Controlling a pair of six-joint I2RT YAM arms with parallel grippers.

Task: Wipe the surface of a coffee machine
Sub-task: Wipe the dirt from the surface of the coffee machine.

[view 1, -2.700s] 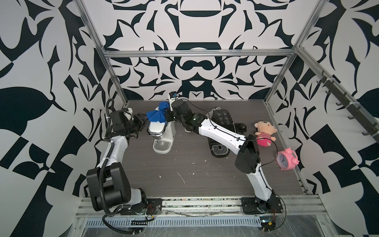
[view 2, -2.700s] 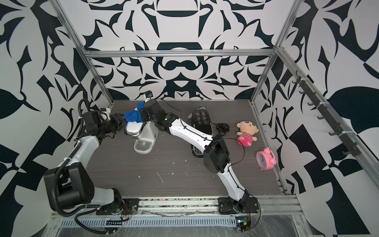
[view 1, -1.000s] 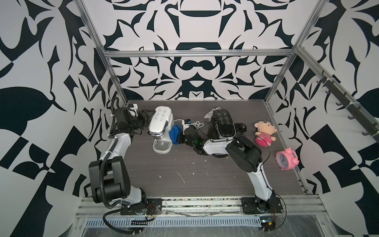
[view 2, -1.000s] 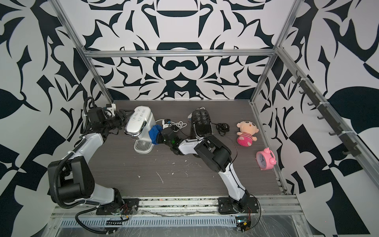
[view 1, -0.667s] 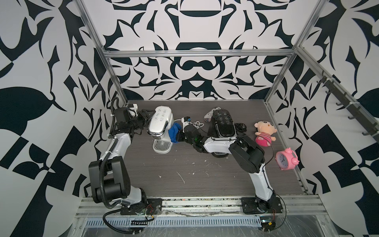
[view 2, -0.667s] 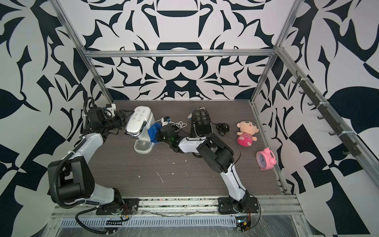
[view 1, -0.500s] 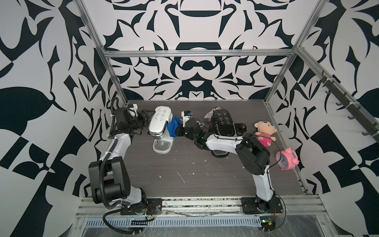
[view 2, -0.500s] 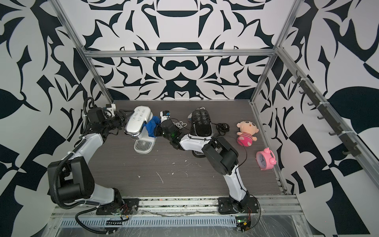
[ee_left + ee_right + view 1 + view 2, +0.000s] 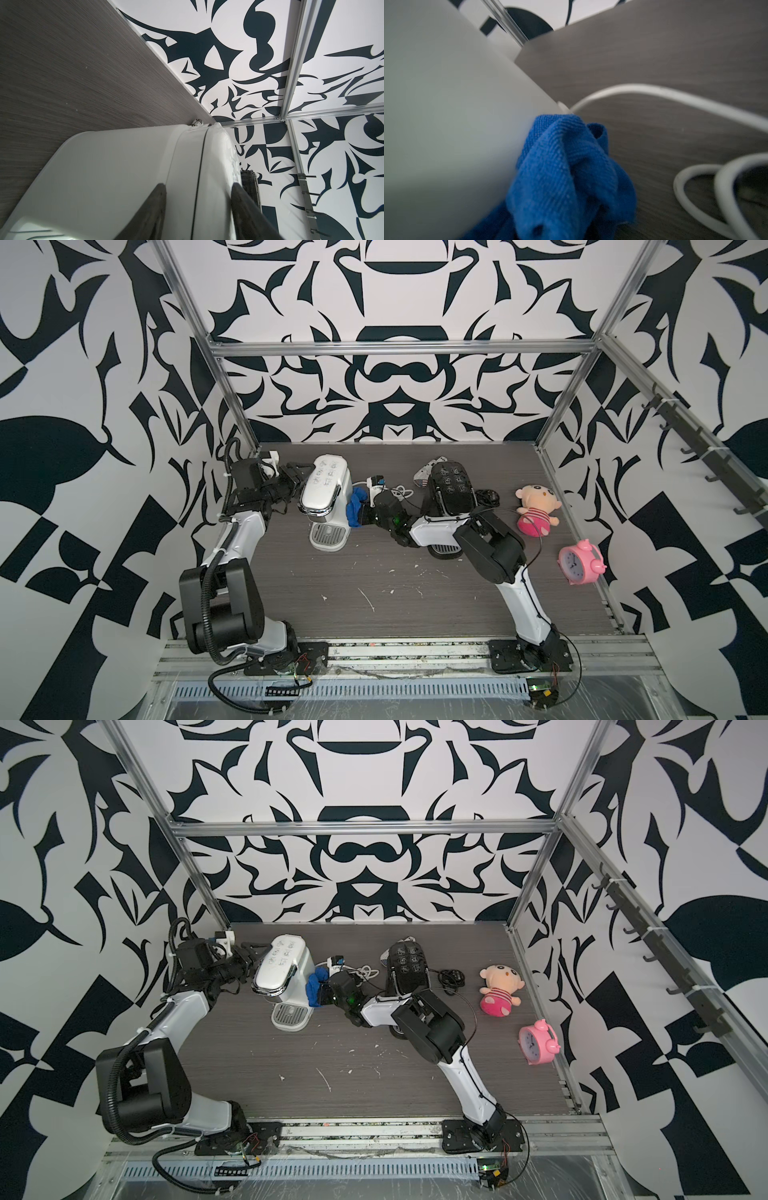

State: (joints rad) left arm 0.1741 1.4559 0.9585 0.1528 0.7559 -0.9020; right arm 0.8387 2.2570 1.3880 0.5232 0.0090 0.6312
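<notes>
A white coffee machine [image 9: 325, 488] [image 9: 282, 965] stands at the back left of the table. My right gripper [image 9: 363, 514] [image 9: 325, 990] is shut on a bunched blue cloth [image 9: 355, 510] [image 9: 315, 986] [image 9: 566, 170], which presses against the machine's right side wall [image 9: 456, 124]. The cloth hides the jaws in the right wrist view. My left gripper [image 9: 297, 477] [image 9: 247, 961] [image 9: 199, 199] is at the machine's rear left. Its dark fingers [image 9: 158, 201] stand apart, tips against the white body [image 9: 116, 166].
A black coffee machine [image 9: 451, 489] [image 9: 407, 965] stands right of the white one, under my right forearm. White cable [image 9: 399, 491] [image 9: 654, 93] loops lie between them. A doll [image 9: 536, 510] and a pink alarm clock [image 9: 579, 564] lie at the right. White crumbs [image 9: 368, 599] dot the table.
The cloth was on the machine's top earlier and is now on its right side. In the last half second my right elbow swung in to the left. The left gripper has stayed put.
</notes>
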